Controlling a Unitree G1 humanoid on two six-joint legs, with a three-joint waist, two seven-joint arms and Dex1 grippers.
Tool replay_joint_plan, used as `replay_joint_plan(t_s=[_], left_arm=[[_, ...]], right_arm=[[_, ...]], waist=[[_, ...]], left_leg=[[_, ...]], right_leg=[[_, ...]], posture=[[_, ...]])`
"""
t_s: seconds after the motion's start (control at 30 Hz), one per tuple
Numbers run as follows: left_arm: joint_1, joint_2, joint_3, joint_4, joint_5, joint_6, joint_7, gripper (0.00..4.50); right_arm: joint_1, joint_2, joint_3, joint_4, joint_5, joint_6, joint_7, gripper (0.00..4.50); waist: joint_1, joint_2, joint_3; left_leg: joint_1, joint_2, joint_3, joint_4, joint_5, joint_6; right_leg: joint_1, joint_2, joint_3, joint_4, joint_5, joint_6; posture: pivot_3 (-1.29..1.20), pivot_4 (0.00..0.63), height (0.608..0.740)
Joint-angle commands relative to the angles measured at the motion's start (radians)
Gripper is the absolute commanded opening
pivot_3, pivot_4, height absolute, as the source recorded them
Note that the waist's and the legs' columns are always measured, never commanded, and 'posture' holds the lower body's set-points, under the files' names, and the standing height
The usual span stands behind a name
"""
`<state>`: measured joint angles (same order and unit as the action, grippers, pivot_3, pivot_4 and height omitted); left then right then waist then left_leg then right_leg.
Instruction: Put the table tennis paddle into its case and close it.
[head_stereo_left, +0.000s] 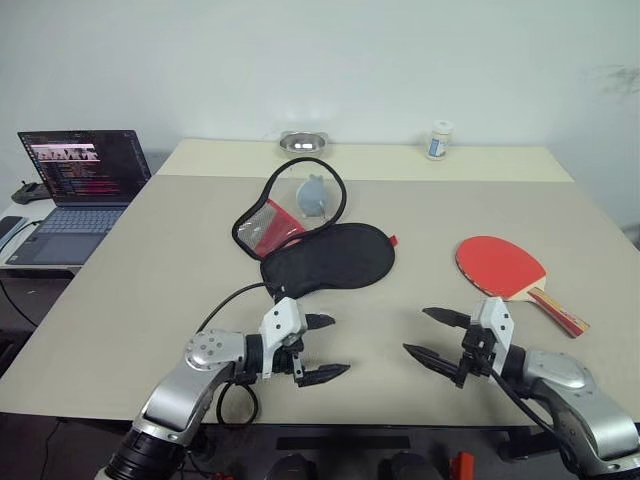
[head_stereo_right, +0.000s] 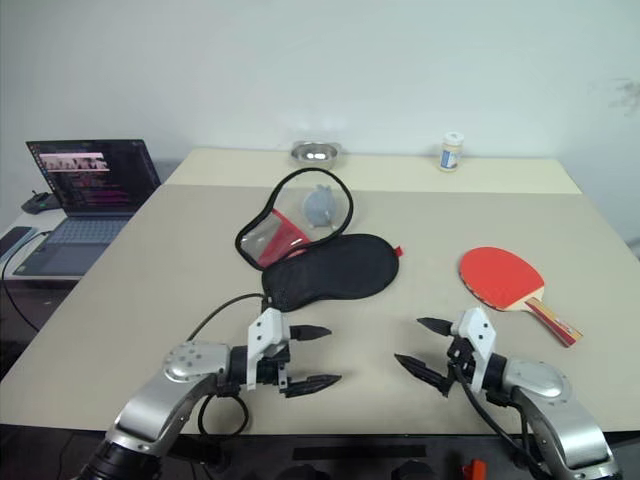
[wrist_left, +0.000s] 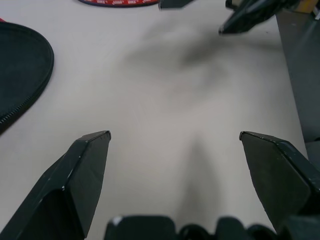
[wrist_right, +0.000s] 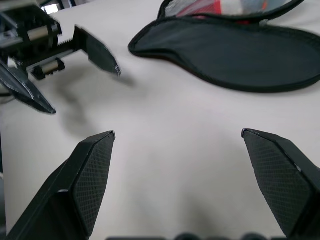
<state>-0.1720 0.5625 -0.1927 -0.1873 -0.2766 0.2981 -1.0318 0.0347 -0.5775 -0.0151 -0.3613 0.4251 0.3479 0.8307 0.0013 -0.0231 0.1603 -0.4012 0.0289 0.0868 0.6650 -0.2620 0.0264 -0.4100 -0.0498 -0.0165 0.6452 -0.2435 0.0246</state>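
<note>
case (head_stereo_left: 325, 258) mid-table (head_stereo_left: 120, 290), lid up behind | paddle (head_stereo_left: 505, 270) right of case, apart | bowl (head_stereo_left: 304, 143), bottle (head_stereo_left: 438, 140) at far edge | laptop (head_stereo_left: 78, 180) left, off table | grippers near front edge

Bare table (head_stereo_left: 420, 230) lies between the case (head_stereo_left: 325, 257) and the table tennis paddle (head_stereo_left: 502, 266).

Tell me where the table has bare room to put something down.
Bare: the strip between the case and the paddle, and the wide patch left of the case toward the laptop. Crowded: the near edge, with the open left pincer and right pincer.
</note>
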Motion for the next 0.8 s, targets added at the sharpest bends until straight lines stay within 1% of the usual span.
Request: replay_joint_plan(t_s=[0.03,0.13,0.27,0.4,0.53,0.6,0.7,0.73,0.8], left_arm=[[-0.041,-0.007,-0.006,0.024,0.001,-0.036,-0.015,4.50],[-0.076,0.009,-0.023,0.032,0.025,-0.070,-0.046,4.50],[-0.141,0.006,0.025,-0.020,-0.041,0.022,-0.026,4.50],[-0.192,0.004,0.082,0.008,-0.081,0.075,0.006,4.50],[-0.216,0.015,0.092,0.059,-0.070,0.065,-0.007,4.50],[-0.236,0.020,0.080,0.113,-0.042,0.030,-0.023,4.50],[-0.297,0.031,0.066,0.292,0.018,-0.066,-0.054,4.50],[-0.322,0.022,0.056,0.341,0.032,-0.088,-0.064,4.50],[-0.395,0.006,0.029,0.505,0.091,-0.180,-0.073,4.50]], right_arm=[[0.051,-0.033,-0.040,-0.082,-0.001,0.013,-0.022,4.46],[0.075,-0.025,-0.069,-0.080,-0.007,0.005,-0.064,4.46],[0.064,-0.040,-0.101,-0.153,0.039,0.042,-0.080,4.46],[0.009,-0.025,-0.122,-0.225,0.127,0.127,-0.126,4.46],[-0.086,-0.022,-0.123,-0.263,0.249,0.204,-0.131,4.46],[-0.132,-0.037,-0.123,-0.266,0.270,0.220,-0.123,4.46],[-0.202,-0.050,-0.100,-0.284,0.290,0.275,-0.156,4.46],[-0.210,-0.063,-0.118,-0.288,0.316,0.293,-0.153,4.46],[-0.201,-0.096,-0.147,-0.305,0.380,0.337,-0.132,4.46]], waist=[[0.002,0.000,0.000],[0.004,-0.001,0.000],[0.004,-0.001,0.000],[-0.001,-0.001,0.000],[-0.002,-0.001,0.000],[-0.002,-0.001,0.001],[-0.001,-0.002,0.001],[-0.001,-0.002,0.001],[0.006,-0.002,0.001]], left_leg=[[0.000,0.000,0.000,0.000,0.000,0.000],[0.000,0.000,0.000,0.000,0.000,0.000],[0.000,-0.001,0.001,0.001,0.000,0.000],[0.000,0.000,0.000,0.000,0.000,0.000],[0.000,0.001,0.000,0.000,0.000,0.000],[0.000,0.001,0.000,0.000,0.000,0.000],[0.000,0.000,0.000,0.000,0.000,0.000],[0.000,0.000,-0.001,0.000,0.000,0.000],[0.000,0.000,-0.001,0.000,0.000,0.000]], right_leg=[[0.000,0.000,0.000,0.000,0.000,0.000],[0.000,0.000,0.000,0.000,0.000,0.000],[0.000,0.000,0.001,0.000,-0.001,0.001],[0.000,0.001,0.000,0.001,-0.001,0.002],[0.000,0.002,0.001,0.000,0.000,0.002],[0.000,0.003,0.001,0.000,0.000,0.002],[0.001,0.003,0.001,0.000,0.000,0.002],[0.001,0.003,0.000,0.000,0.000,0.001],[0.000,0.003,0.000,0.000,0.001,-0.001]], posture=[[0.00,0.150,0.740],[0.00,0.150,0.740],[0.00,0.150,0.740],[0.00,0.150,0.740],[0.00,0.150,0.740],[0.00,0.150,0.740],[0.00,0.150,0.740],[0.00,0.150,0.740],[0.00,0.150,0.740]])
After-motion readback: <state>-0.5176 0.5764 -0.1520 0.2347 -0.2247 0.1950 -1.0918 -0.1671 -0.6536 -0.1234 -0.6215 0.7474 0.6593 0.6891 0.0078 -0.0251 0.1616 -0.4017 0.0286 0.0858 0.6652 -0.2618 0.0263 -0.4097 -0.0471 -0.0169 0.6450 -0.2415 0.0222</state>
